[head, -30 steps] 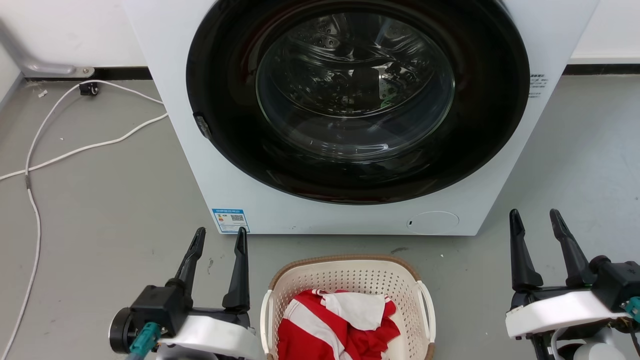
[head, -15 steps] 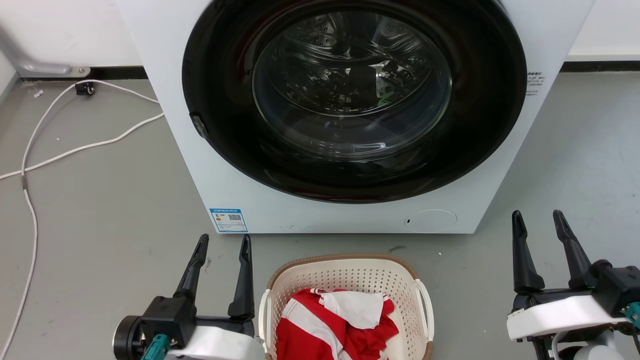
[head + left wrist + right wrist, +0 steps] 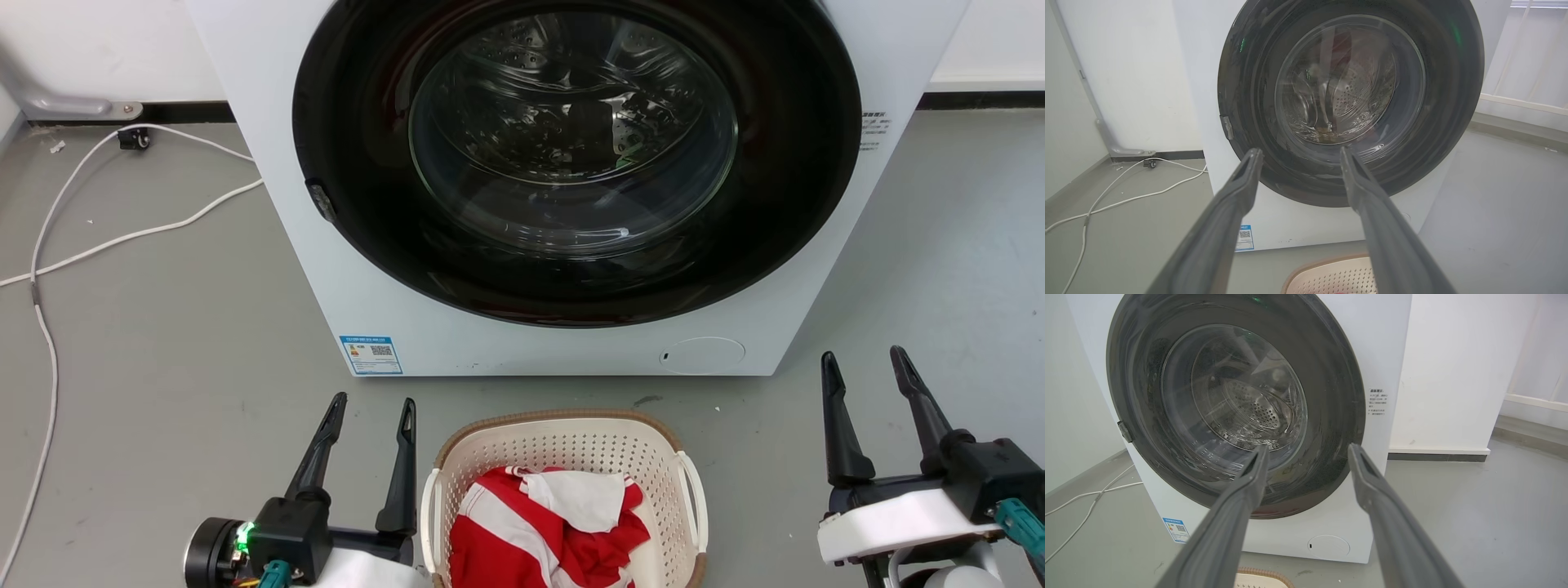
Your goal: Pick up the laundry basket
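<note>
The cream laundry basket (image 3: 522, 445) with its brown rim stands on the floor at the bottom centre of the head view, holding red and white cloth (image 3: 547, 531). A white handle (image 3: 430, 510) sits on its left side and another (image 3: 696, 510) on its right. My left gripper (image 3: 373, 403) is open just left of the basket, fingers pointing at the washer. Open too, my right gripper (image 3: 864, 356) is well off to the basket's right. The basket's rim (image 3: 1327, 267) shows low in the left wrist view under the open left gripper (image 3: 1298, 152), and a sliver of rim (image 3: 1263, 575) under the open right gripper (image 3: 1308, 449).
A white washing machine (image 3: 408, 327) with a closed dark round door (image 3: 571, 163) stands right behind the basket. White cables (image 3: 122, 237) trail over the grey floor at the left. A wall runs along the back.
The left gripper has drawn back and down toward the basket's left handle. The right gripper has stayed about where it was. The whole head view has drifted a little.
</note>
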Available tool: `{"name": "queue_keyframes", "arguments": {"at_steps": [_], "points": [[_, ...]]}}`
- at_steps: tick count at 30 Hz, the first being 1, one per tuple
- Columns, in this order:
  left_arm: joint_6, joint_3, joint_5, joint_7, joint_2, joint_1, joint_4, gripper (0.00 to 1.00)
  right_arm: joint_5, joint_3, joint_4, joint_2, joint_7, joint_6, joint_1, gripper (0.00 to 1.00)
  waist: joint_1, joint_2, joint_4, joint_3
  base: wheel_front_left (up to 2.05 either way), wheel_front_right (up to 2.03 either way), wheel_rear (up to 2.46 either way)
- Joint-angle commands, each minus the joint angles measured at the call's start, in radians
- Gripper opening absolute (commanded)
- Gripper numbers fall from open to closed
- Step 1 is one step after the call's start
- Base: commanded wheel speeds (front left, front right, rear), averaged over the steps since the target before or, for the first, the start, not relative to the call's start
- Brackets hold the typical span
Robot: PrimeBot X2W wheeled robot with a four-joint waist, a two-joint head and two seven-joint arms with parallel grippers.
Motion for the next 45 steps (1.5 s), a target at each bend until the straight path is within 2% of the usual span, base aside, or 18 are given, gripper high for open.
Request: {"name": "queue_keyframes", "arguments": {"at_steps": [1, 13, 18, 30, 35, 39, 45], "points": [[-0.005, 0.003, 0.021, -0.008, -0.005, 0.011, -0.003, 1.0, -0.02, 0.001, -0.006, 0.001, -0.009, 0.0, 0.002, 1.0, 0.0, -0.0001, 0.0, 0.0, 0.0, 0.0, 0.0], [-0.062, 0.051, -0.045, -0.019, -0.026, 0.015, 0.033, 1.0, 0.036, -0.002, 0.029, 0.001, -0.019, 0.0, -0.003, 1.0, 0.0, -0.0001, 0.002, 0.001, 0.0, 0.0, 0.0], [-0.059, 0.039, -0.008, -0.019, -0.026, 0.013, 0.042, 1.0, 0.042, -0.002, 0.028, 0.001, -0.019, 0.0, -0.006, 1.0, 0.0, -0.0001, 0.002, 0.002, 0.0, 0.0, 0.0], [-0.037, 0.042, -0.045, -0.019, -0.026, 0.009, 0.047, 1.0, 0.043, -0.002, 0.022, 0.001, -0.019, 0.0, -0.01, 1.0, 0.0, -0.0001, 0.004, 0.007, 0.0, 0.0, 0.0], [-0.037, 0.038, -0.025, -0.019, -0.026, 0.002, 0.044, 1.0, 0.041, -0.005, 0.02, 0.001, -0.019, 0.0, -0.014, 1.0, 0.0, -0.0001, 0.004, 0.015, 0.0, 0.0, 0.0], [-0.033, 0.031, 0.02, -0.019, -0.026, -0.007, 0.056, 1.0, 0.036, -0.007, 0.024, 0.001, -0.019, 0.0, -0.022, 1.0, 0.0, -0.0001, 0.004, 0.038, 0.0, 0.0, 0.0], [-0.04, 0.03, 0.006, -0.019, -0.026, -0.056, 0.095, 1.0, 0.011, 0.002, 0.034, 0.001, -0.019, 0.0, -0.067, 1.0, 0.0, -0.0001, 0.006, 0.128, 0.0, 0.0, 0.0]]}}
